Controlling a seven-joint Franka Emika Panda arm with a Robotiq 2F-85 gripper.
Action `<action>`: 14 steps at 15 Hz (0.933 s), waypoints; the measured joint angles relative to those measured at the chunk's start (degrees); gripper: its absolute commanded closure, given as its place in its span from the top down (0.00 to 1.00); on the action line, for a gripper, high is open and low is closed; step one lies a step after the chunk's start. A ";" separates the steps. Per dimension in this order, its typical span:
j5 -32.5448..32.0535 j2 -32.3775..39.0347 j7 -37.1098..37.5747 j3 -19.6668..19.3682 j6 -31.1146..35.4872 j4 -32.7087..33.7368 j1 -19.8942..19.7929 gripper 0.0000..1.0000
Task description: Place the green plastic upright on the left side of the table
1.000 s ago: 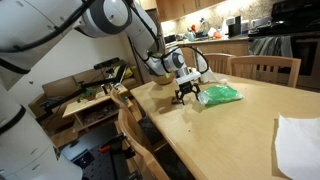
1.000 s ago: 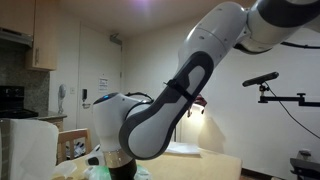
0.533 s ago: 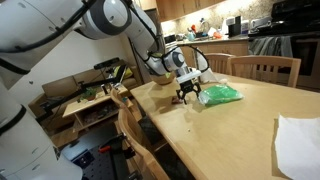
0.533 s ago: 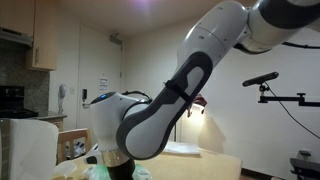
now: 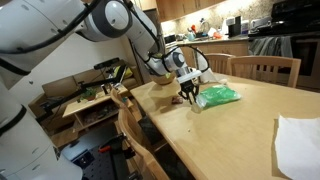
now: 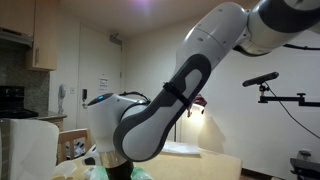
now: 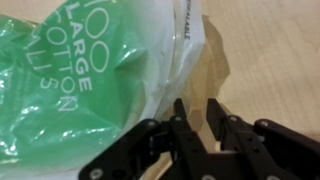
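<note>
A cluttered wooden bench [image 5: 92, 97] was pictured at the left of an exterior view, beside the table [image 5: 230, 135], across which the robot's white arm [image 5: 110, 18] was stretched. The gripper [image 5: 188, 97] was held at the tabletop, at the left end of the green plastic [image 5: 220, 95], which was laid flat on the wood near the table's far side. A white paper [image 5: 298, 142] was seen well apart at the right edge. In the wrist view the fingers [image 7: 183, 125] were shown close together with a narrow gap between them, at the packet's clear seam. The seam was not pinched.
</note>
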 measured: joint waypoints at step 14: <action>-10.77 -6.86 12.94 -2.23 -6.18 1.13 10.65 0.00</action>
